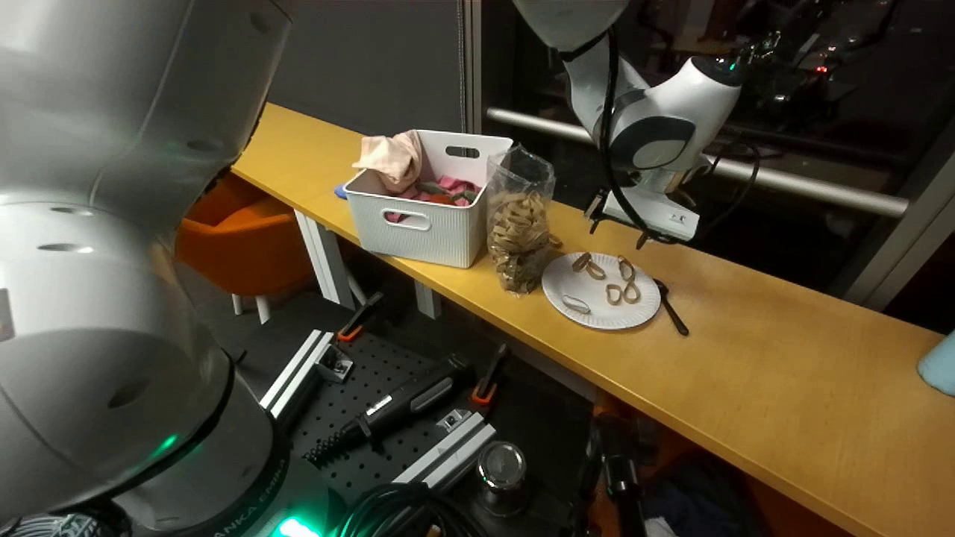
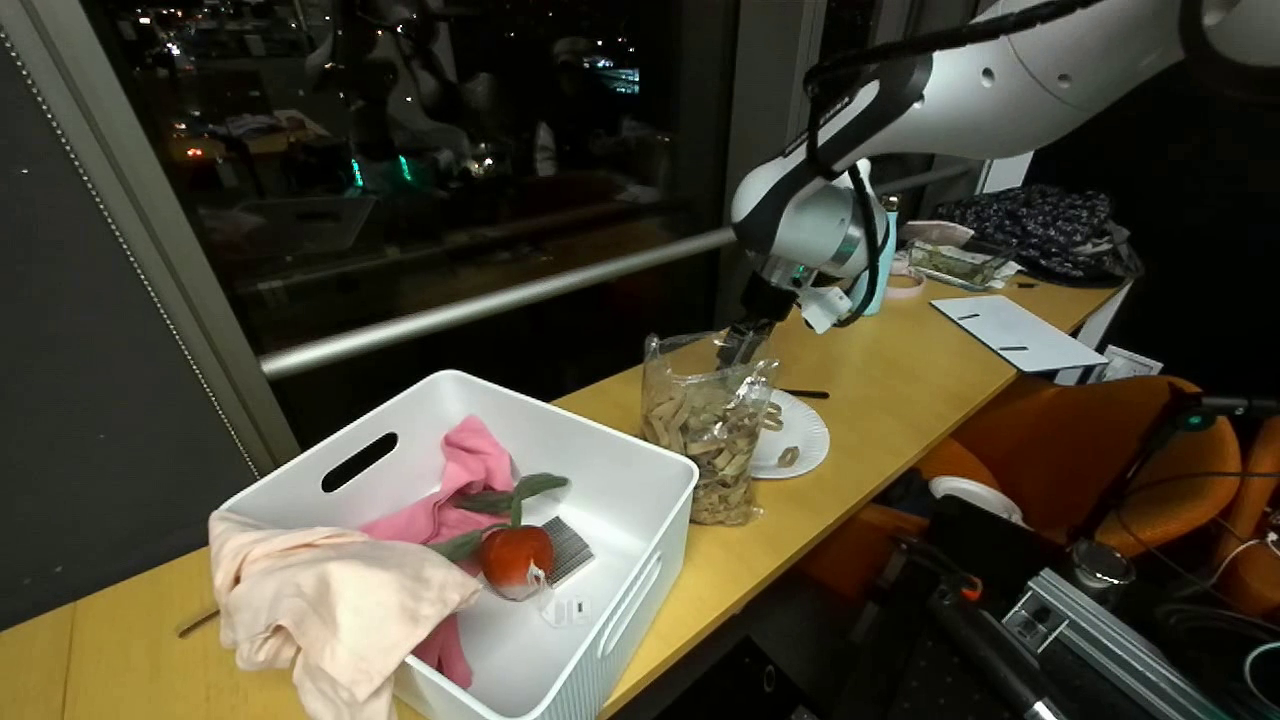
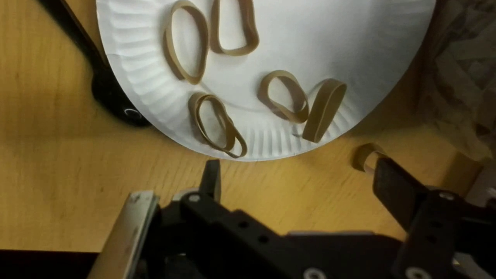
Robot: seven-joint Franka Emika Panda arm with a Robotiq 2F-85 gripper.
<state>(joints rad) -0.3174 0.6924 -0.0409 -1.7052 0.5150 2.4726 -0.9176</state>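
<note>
My gripper stands open with nothing between its fingers. In an exterior view the gripper hangs above the table, just behind a white paper plate. Several tan rubber bands lie on the plate in the wrist view, some looped, one on its edge. Another band rests on the table off the plate, partly hidden behind the right fingertip. Beside the plate stands a clear bag full of such bands; in an exterior view the bag partly covers the gripper.
A white basket holding pink cloth and a red, leafy toy stands beside the bag, a pale cloth over its rim. A black spoon lies by the plate. Window and rail run behind the table.
</note>
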